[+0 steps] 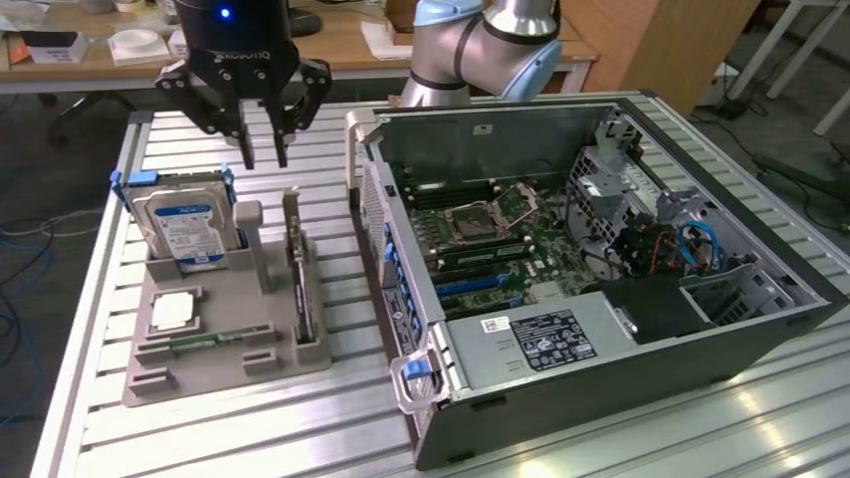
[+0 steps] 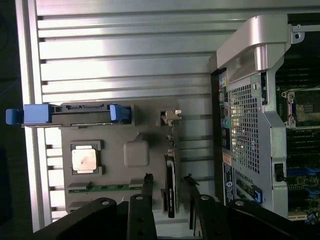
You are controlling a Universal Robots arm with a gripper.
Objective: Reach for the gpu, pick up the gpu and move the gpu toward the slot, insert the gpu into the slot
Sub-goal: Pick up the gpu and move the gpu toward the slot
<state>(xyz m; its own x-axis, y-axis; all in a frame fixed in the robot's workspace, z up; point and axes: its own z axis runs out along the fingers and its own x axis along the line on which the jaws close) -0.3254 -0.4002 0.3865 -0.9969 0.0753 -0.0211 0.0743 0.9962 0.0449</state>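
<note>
End effector: black, fingers pointing down, in the upper left of the exterior view. It hangs clear above the far end of the grey holder. The jaws stand apart with an empty gap, so it is open and grips nothing. In the wrist view the end effector has one finger on either side of the gpu's line, and neither touches it.

The gpu is a thin dark card standing on its long edge in the holder, between two grey uprights. It sits on the side of the holder nearest the computer case. In the wrist view the gpu shows edge-on as a narrow black strip with a small metal bracket at one end. The fan face cannot be made out.

Also in the holder:
- hard drive, silver with a blue label, upright in blue rails
- small square silver chip, lying flat
- memory stick, just beside the chip

Edges and room: the slatted metal worktop shows a narrow bare strip between the holder and the case wall. The case lies on its side with the open face up. The motherboard is exposed, with a blue slot near the case wall facing the holder. The space above the gpu is unobstructed.
</note>
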